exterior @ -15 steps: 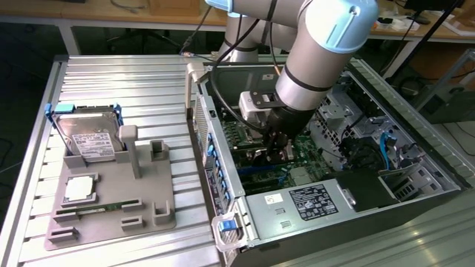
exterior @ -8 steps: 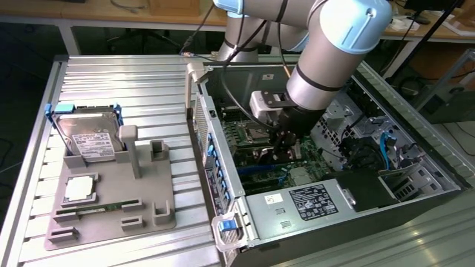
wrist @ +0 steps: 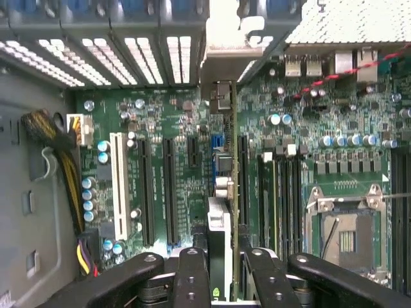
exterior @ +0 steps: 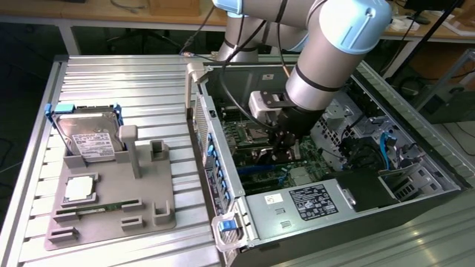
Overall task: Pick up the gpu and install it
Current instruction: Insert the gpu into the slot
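Observation:
The gpu (wrist: pixel 226 192) is seen edge-on in the wrist view: a thin green card with a black cooler and a silver end bracket (wrist: pixel 221 61) against the case's rear slots. My gripper (wrist: pixel 223 282) is shut on it, one black finger (wrist: pixel 191 276) on each side. The card stands upright over the motherboard (wrist: pixel 160 115), among the long black expansion slots (wrist: pixel 170 192). In the exterior view my gripper (exterior: pixel 286 146) reaches down inside the open computer case (exterior: pixel 222 167), and the gpu under it is mostly hidden by the wrist.
A grey fixture plate (exterior: pixel 111 222) on the exterior view's left holds a hard drive (exterior: pixel 89 136), a processor (exterior: pixel 80 189) and a memory stick (exterior: pixel 97 208). Inside the case are a white slot (wrist: pixel 119 186), the processor socket (wrist: pixel 347 237), cable bundles (wrist: pixel 58 160) and the power supply (exterior: pixel 312 203).

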Available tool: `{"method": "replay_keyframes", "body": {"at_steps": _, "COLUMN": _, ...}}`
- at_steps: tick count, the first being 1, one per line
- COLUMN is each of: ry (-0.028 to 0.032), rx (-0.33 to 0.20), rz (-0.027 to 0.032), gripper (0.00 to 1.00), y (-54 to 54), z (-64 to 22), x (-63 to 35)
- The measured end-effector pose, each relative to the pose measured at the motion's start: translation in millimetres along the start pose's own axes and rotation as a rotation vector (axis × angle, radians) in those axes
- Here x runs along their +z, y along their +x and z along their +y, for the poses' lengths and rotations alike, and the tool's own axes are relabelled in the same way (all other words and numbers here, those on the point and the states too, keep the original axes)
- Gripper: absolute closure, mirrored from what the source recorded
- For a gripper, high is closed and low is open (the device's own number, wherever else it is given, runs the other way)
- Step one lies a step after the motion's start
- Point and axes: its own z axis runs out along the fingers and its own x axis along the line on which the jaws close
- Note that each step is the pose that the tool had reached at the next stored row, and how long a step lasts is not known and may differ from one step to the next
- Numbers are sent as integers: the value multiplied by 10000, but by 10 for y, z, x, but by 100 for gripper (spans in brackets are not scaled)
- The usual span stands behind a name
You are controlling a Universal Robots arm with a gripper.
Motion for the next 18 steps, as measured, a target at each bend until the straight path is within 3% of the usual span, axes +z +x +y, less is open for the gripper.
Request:
{"method": "replay_keyframes", "body": {"at_steps": 2, "ry": 1, "rx": 1, "rz": -1, "gripper": 73, "y": 2, "z": 63, "x": 3}}
{"method": "replay_keyframes", "body": {"at_steps": 8, "ry": 0, "rx": 1, "rz": 0, "gripper": 73, "y": 6, "z": 125, "x": 7}}
{"method": "replay_keyframes", "body": {"at_steps": 18, "ry": 0, "rx": 0, "rz": -1, "gripper": 73, "y": 8, "z": 124, "x": 52}}
